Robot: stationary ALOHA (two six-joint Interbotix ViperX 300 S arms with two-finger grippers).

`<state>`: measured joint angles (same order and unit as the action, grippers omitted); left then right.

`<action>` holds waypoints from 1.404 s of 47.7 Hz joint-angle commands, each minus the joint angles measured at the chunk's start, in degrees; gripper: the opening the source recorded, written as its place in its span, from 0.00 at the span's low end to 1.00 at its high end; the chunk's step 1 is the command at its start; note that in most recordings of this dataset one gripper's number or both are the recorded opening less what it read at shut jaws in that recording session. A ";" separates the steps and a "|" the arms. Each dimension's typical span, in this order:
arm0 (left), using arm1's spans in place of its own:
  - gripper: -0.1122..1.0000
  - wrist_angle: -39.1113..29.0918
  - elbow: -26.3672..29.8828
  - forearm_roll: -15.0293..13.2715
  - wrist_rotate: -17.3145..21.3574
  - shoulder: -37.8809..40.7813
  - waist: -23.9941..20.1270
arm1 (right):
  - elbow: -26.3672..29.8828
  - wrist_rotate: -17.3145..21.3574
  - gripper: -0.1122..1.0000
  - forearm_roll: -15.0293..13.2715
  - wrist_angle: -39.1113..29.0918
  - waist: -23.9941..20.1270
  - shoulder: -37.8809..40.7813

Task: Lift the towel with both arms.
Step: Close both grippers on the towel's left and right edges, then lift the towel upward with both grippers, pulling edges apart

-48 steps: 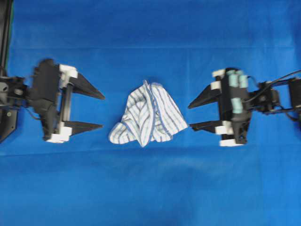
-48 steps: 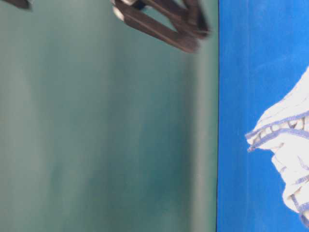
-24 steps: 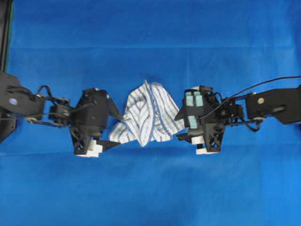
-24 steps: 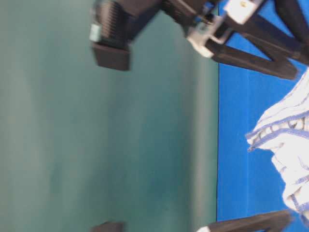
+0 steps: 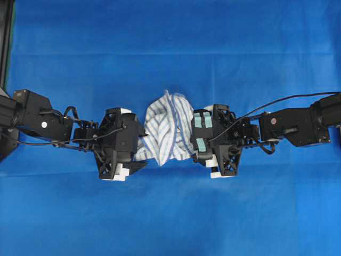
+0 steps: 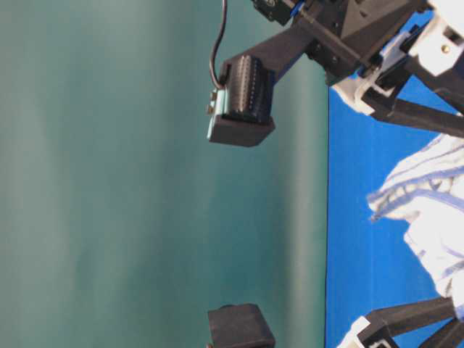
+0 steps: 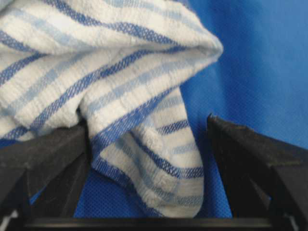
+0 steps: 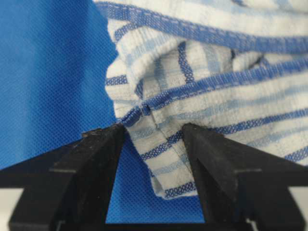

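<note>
The towel, white with blue and grey stripes, lies crumpled on the blue cover in the middle of the overhead view. My left gripper is tipped down at its left lower corner. Seen from the left wrist, that gripper is open, and a folded corner of the towel lies between the fingers with blue cover showing beside it. My right gripper, with teal tape, is at the towel's right edge. In the right wrist view it is open astride a hanging flap of the towel.
The blue cover spreads all round the towel. A dark strip runs along its left edge. A black cable arcs over the right arm. At table level a green backdrop fills the left, and the towel lies between black fingers.
Both arms have come in from the sides and tipped down onto the towel. Their fingers now straddle its left and right corners. The towel has stayed where it was.
</note>
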<state>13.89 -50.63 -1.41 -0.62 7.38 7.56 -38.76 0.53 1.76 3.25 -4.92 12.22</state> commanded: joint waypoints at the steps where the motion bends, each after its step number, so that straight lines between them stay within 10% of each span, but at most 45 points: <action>1: 0.90 -0.62 0.70 -0.09 -0.09 -0.44 -0.70 | 0.97 0.09 0.64 0.18 0.35 0.00 -0.53; 8: 0.69 -3.16 1.05 -0.09 0.09 -0.53 -1.23 | 1.05 0.00 0.57 0.18 0.09 0.18 -0.53; 16: 0.25 -5.27 1.67 -0.09 0.70 -1.58 -1.32 | 1.05 0.00 0.17 0.18 -1.05 0.18 -1.23; 20: 0.13 -6.15 2.02 -0.09 0.70 -2.55 -1.41 | 0.97 0.00 0.15 0.18 -1.85 0.18 -1.93; 67: 0.13 -42.80 29.44 1.23 2.02 -29.00 -6.50 | 14.77 -0.44 0.15 -5.19 -31.46 2.64 -36.21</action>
<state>-27.51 -24.87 -0.53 0.88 -19.07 1.32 -27.51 0.18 -2.90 -26.28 -2.37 -21.53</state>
